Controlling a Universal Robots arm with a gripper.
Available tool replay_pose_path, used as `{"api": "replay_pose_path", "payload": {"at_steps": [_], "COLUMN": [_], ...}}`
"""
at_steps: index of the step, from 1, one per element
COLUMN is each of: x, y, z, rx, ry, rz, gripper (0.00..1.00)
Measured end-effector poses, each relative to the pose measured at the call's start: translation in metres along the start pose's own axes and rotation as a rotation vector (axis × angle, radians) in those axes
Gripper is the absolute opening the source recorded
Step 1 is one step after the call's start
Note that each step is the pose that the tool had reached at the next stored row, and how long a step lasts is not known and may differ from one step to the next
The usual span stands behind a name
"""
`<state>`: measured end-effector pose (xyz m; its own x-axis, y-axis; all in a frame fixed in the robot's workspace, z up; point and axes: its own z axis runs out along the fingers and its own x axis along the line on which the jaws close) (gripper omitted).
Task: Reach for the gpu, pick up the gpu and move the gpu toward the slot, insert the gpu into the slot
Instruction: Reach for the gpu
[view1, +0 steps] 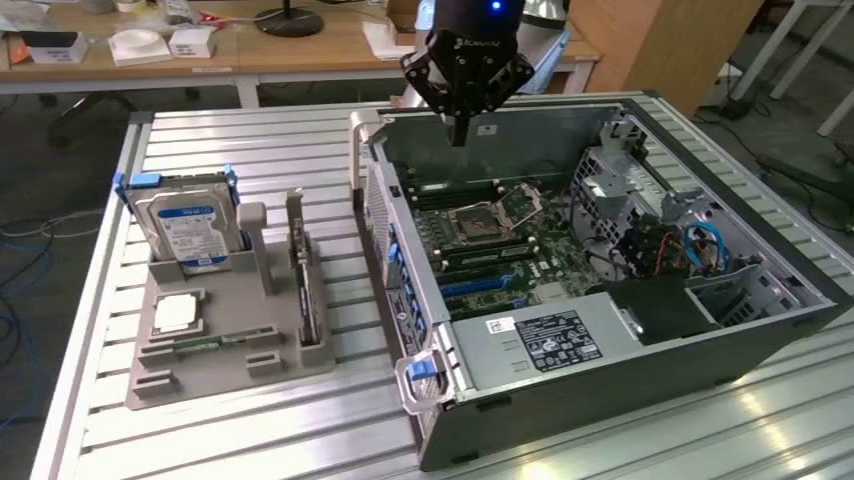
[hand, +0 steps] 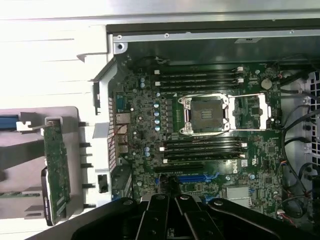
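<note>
The gpu (view1: 307, 290) stands on edge in a grey holder (view1: 220, 350) at the exterior view's left, beside the open computer case; in the wrist view the gpu (hand: 55, 170) shows as a long green card. The slot (view1: 474, 285) is a blue strip on the motherboard, below the processor socket; the wrist view shows the slot (hand: 192, 177) just ahead of my fingers. My gripper (view1: 458, 135) hangs above the inside of the case, shut with nothing in it, well apart from the gpu. In the wrist view the gripper (hand: 172, 197) points down over the motherboard.
The open case (view1: 627, 330) has metal walls around the motherboard, a drive cage and cables on the exterior view's right. A blue-labelled hard drive (view1: 194, 225) and a processor chip (view1: 178, 312) sit in the grey holder. A wooden desk (view1: 254, 50) stands behind the slatted table.
</note>
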<state>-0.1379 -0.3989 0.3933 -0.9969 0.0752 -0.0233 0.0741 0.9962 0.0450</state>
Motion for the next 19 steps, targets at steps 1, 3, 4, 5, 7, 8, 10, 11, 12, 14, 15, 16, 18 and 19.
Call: {"api": "replay_pose_path", "payload": {"at_steps": [1, 3, 4, 5, 7, 8, 10, 11, 12, 14, 15, 16, 18, 19], "x": [0.003, 0.01, 0.014, 0.017, 0.024, 0.028, 0.035, 0.038, 0.042, 0.05, 0.054, 0.057, 0.063, 0.067], "y": [-0.0003, -0.0008, -0.001, -0.0013, -0.0018, -0.002, -0.0026, -0.0029, -0.0031, -0.0037, -0.004, -0.0042, -0.0047, -0.005], "z": [-0.0001, -0.0002, -0.0003, -0.0004, -0.0006, -0.0007, -0.0009, -0.001, -0.0011, -0.0013, -0.0014, -0.0015, -0.0016, -0.0018], "rx": [0.0, 0.0, 0.0, 0.0, -0.0001, 0.0, 0.0, 0.0, -0.0001, -0.0001, -0.0001, 0.0, 0.0, 0.0001], "ry": [0.0, -0.0001, -0.0001, 0.0, 0.0, 0.0, 0.0, 0.0, 0.0, 0.0, -0.0001, 0.0, 0.0, 0.0], "rz": [0.0, 0.0, 0.0, 0.0, 0.0, 0.0, 0.0, 0.0, 0.0, 0.0, 0.0, 0.0, 0.0, 0.0], "gripper": [0.1, 0.1, 0.1, 0.1, 0.1, 0.1, 0.1, 0.1, 0.1, 0.1, 0.1, 0.1, 0.1, 0.1]}}
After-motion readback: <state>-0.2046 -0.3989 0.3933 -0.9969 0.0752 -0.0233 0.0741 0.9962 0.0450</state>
